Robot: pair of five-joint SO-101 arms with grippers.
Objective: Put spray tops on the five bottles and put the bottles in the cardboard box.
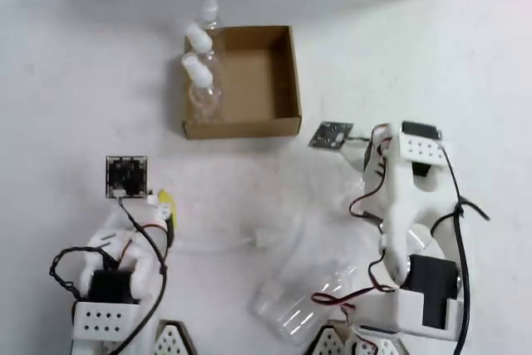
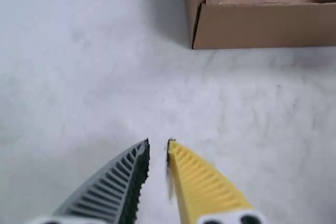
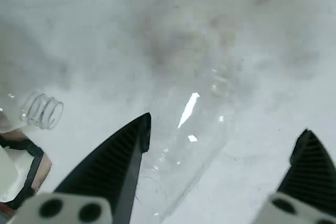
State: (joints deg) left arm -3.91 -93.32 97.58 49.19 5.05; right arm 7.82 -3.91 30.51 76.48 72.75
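Note:
The cardboard box [image 1: 258, 81] sits at the table's far middle, and its near corner [image 2: 252, 24] shows in the left wrist view. Three clear bottles with white spray tops [image 1: 202, 81] stand along the box's left side. A clear uncapped bottle [image 3: 194, 145] lies on the table under my right gripper [image 3: 227, 124], which is wide open over it. A second bottle's open neck [image 3: 44, 111] lies beside it. Clear bottles [image 1: 303, 301] lie near the front edge. My left gripper [image 2: 157, 142] is low over bare table at front left [image 1: 166, 205], its fingers nearly touching with nothing between them.
A small white piece [image 1: 259, 239] lies on the table between the arms. The right arm's red and black cables [image 1: 366, 205] hang over the bottles. Both arm bases stand at the front edge. Bare table lies between the left gripper and the box.

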